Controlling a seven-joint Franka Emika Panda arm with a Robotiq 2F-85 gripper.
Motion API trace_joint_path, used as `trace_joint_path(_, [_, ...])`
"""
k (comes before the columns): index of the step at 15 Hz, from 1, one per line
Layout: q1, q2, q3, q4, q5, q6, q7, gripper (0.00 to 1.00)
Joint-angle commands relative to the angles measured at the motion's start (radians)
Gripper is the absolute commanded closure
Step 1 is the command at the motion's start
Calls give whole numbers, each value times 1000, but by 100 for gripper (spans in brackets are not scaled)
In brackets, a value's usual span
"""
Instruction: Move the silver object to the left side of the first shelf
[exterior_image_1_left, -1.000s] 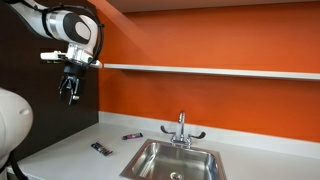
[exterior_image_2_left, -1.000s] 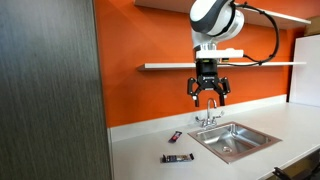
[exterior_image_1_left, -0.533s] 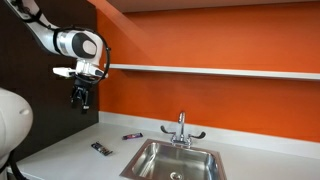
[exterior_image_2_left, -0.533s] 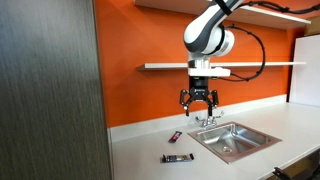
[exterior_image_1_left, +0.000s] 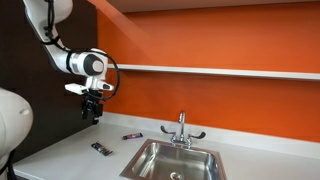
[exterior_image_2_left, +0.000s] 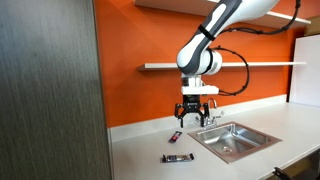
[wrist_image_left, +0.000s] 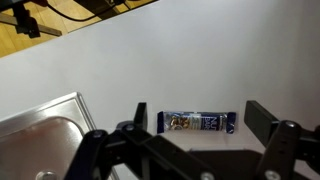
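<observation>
The silver object (exterior_image_1_left: 101, 149) is a small flat dark bar lying on the white counter, left of the sink. It also shows in the exterior view (exterior_image_2_left: 177, 158). In the wrist view (wrist_image_left: 197, 121) it has a silver middle and blue ends. My gripper (exterior_image_1_left: 93, 116) hangs open and empty above the counter, well clear of the bar, and it also shows in the exterior view (exterior_image_2_left: 192, 121). In the wrist view its two fingers (wrist_image_left: 198, 114) frame the bar from above. The first shelf (exterior_image_1_left: 210, 70) runs across the orange wall, above the gripper, and shows in the exterior view (exterior_image_2_left: 165, 66).
A small purplish stick (exterior_image_1_left: 132, 134) lies nearer the wall and shows in the exterior view (exterior_image_2_left: 175, 136). A steel sink (exterior_image_1_left: 150, 165) with a chrome faucet (exterior_image_1_left: 181, 128) is set in the counter. A dark panel (exterior_image_2_left: 50, 90) stands at the counter's end.
The arm has come down from shelf height toward the counter and shifted over the bar. The gripper stays open and empty. The bar and the stick have not moved.
</observation>
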Motion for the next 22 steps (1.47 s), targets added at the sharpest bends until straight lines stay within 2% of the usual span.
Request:
trace_joint_path(1, [9,141,-17,90,-68,44,40,0])
trace_joint_path(7, [34,346,-54,205,-52,99,22,0])
trace_joint_path(13, [55,497,-80,311,-24,118,9,0])
trace_joint_path(21, [76,616,-97,413,-7,102,10,0])
trace_joint_path(22, [76,589,-100,377,-13,113,0,0])
